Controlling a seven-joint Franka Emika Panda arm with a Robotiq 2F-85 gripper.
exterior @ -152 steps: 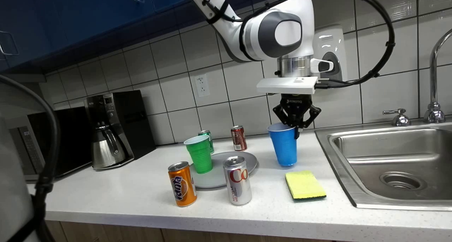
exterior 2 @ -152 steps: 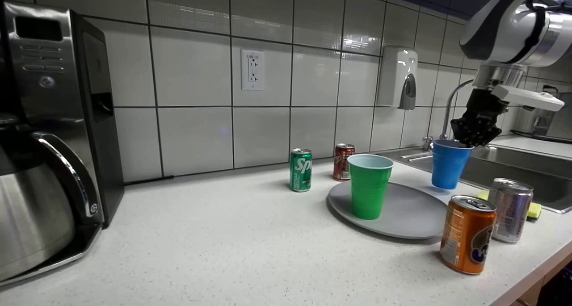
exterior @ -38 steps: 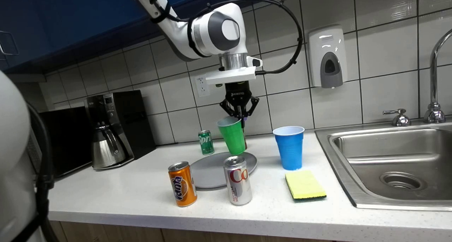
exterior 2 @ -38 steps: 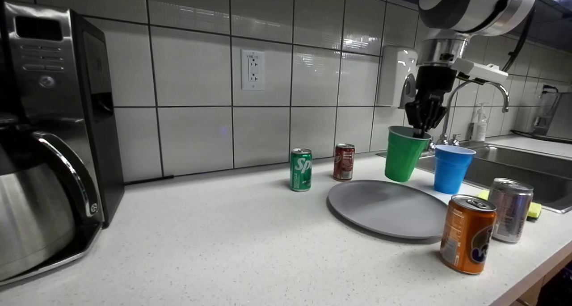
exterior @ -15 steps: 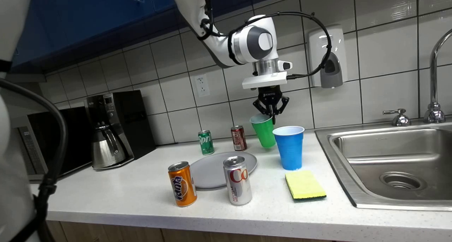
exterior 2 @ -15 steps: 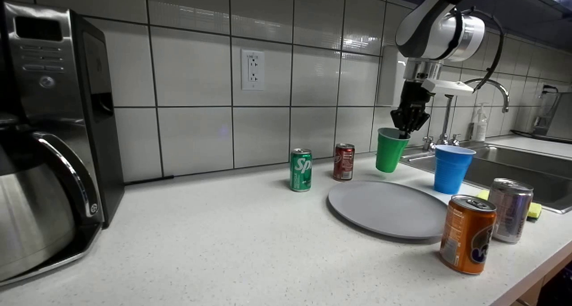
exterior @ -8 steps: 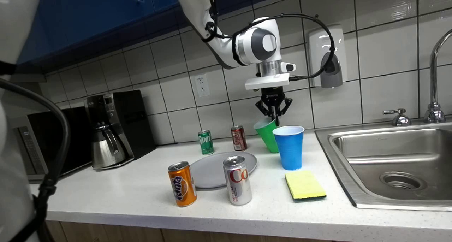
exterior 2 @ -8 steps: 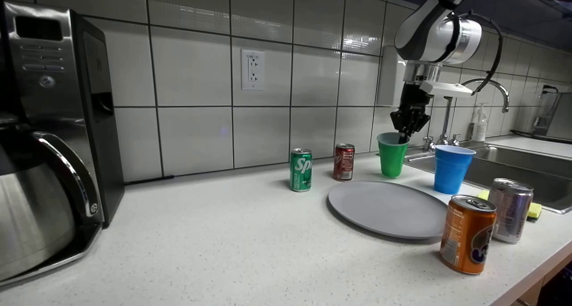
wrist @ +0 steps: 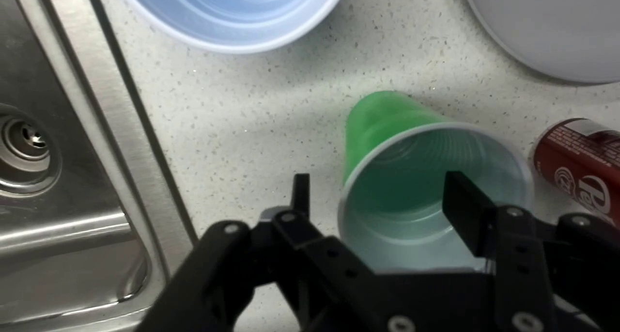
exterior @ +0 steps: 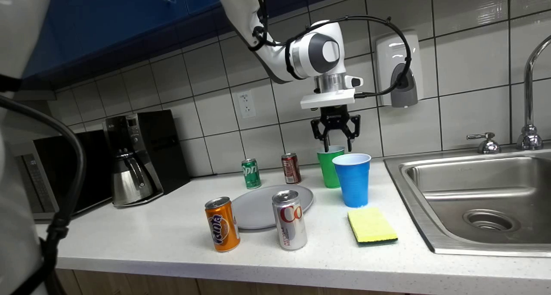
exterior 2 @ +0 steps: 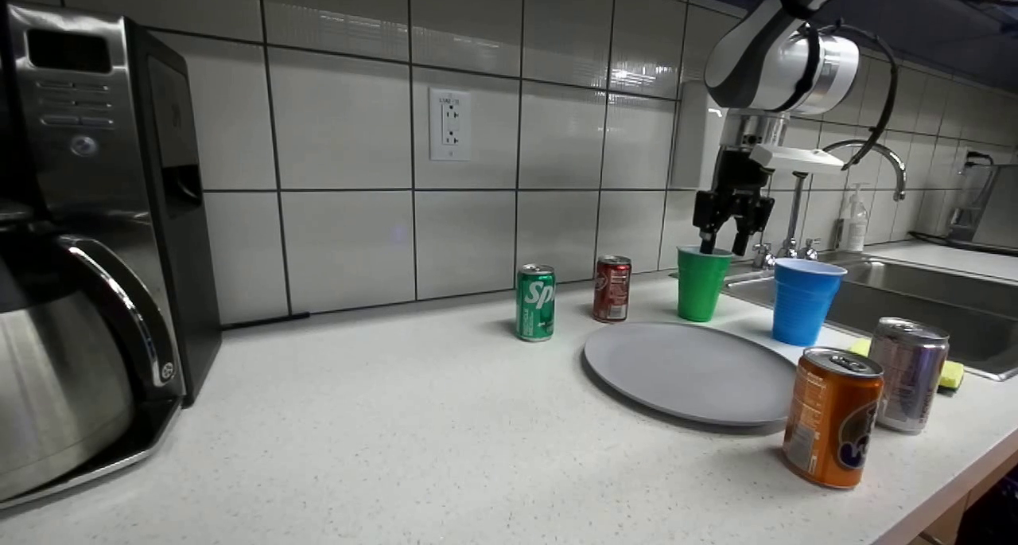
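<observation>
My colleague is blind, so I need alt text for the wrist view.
Open black gripper straddling the rim of a green cup, one jaw at its mouth, the other outside. A blue cup shows at the top, a gray plate at upper right, a red can at right, and a steel sink at left.

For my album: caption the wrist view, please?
Open gripper straddling one side of a green cup, near a blue cup, red can and sink.
</observation>
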